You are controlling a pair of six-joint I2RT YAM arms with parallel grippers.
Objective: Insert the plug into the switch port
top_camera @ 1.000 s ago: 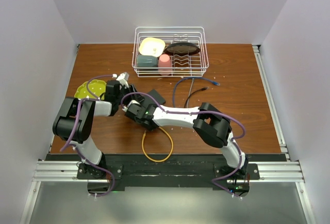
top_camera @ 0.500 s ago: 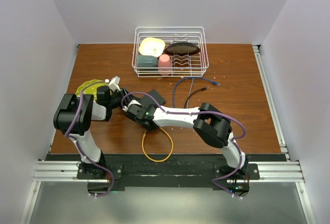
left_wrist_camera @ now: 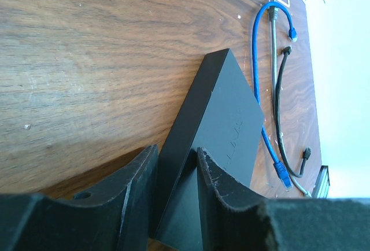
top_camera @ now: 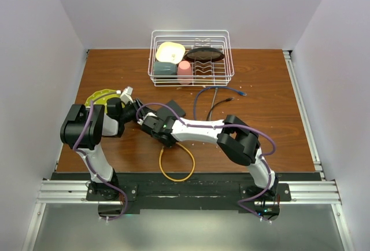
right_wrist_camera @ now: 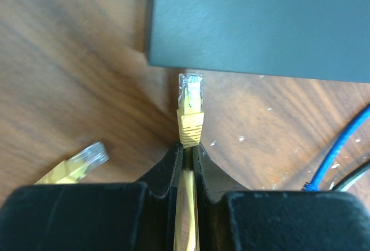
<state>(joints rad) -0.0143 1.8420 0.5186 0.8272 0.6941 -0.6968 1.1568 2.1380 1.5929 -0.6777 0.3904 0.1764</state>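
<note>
The flat dark grey box [top_camera: 175, 107] lies on the wooden table; its sockets are not visible in any view. My left gripper [left_wrist_camera: 173, 173] is part open around the box [left_wrist_camera: 228, 118], one finger on each face of its near corner. My right gripper [right_wrist_camera: 189, 150] is shut on a yellow cable just behind its plug [right_wrist_camera: 190, 98]. The plug's clear tip points at the box's edge [right_wrist_camera: 260, 25] and stops just short of it. In the top view both grippers, left [top_camera: 139, 113] and right [top_camera: 151, 120], meet at the box's left end.
The yellow cable's loop [top_camera: 176, 161] lies near the front edge, its other plug [right_wrist_camera: 81, 161] to the left of my right fingers. Blue [left_wrist_camera: 260, 60] and black [left_wrist_camera: 280, 100] cables lie beyond the box. A wire dish rack [top_camera: 191, 78] stands at the back; a yellow-green plate [top_camera: 98, 97] lies at the left.
My left arm's wrist has swung down and to the left beside the plate, with its fingers still at the box. The right arm and the box have barely moved.
</note>
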